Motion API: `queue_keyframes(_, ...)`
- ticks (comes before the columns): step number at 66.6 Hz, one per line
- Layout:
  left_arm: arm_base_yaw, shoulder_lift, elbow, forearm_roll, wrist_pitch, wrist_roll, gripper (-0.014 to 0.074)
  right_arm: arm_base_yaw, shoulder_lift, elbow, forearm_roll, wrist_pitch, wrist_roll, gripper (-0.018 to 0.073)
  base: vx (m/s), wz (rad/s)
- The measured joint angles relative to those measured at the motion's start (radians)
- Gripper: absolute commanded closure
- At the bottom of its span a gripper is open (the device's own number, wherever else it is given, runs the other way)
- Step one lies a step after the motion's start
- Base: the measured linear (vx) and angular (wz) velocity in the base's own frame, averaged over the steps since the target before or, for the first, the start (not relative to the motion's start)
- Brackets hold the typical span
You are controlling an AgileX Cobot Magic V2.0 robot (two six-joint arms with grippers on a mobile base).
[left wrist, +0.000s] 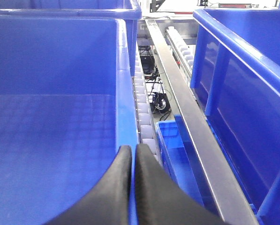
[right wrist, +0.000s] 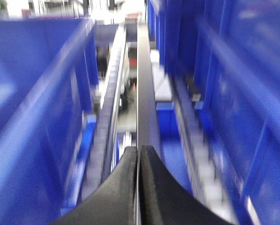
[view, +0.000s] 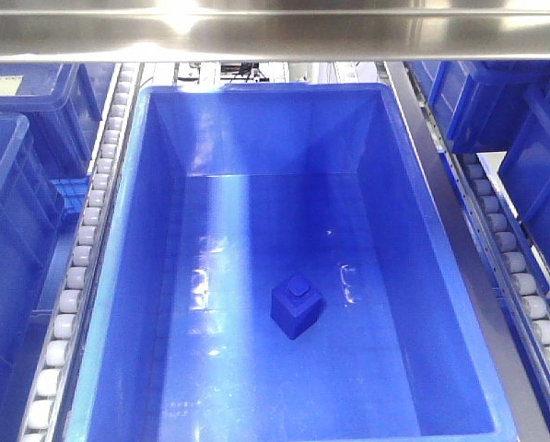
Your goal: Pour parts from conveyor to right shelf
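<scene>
Black fingers (left wrist: pixel 114 192) of left gripper (left wrist: pixel 133 149) at bottom centre, clamped on the rim of a blue bin (left wrist: pixel 60 140). Right gripper (right wrist: pixel 139 150) closed too, low in its blurred view; cannot tell whether anything is pinched. Blue cube part (view: pixel 297 307) upright mid-frame on the floor of the middle bin (view: pixel 413 230) in the right shelf (view: pixel 81 249). Conveyor out of sight. Probably best: seat bin squarely on rollers (view: pixel 67 304), level it, then let go.

Steel crossbeam (view: pixel 275 28) overhead, a bright light glare on it. Below my left wrist, through the gap between rails, dark cables (left wrist: pixel 155 89) tangle on what may be pale floor. Far end looks bright, washed out.
</scene>
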Motion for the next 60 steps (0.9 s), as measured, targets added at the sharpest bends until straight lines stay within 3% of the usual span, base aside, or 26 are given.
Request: queue_keyframes(60,0.000,0.000,0.000,0.000,0.000,0.000,0.0603,0.000,0.000,0.014,-0.013,0.018,0.000,0.0564,0.00,0.00)
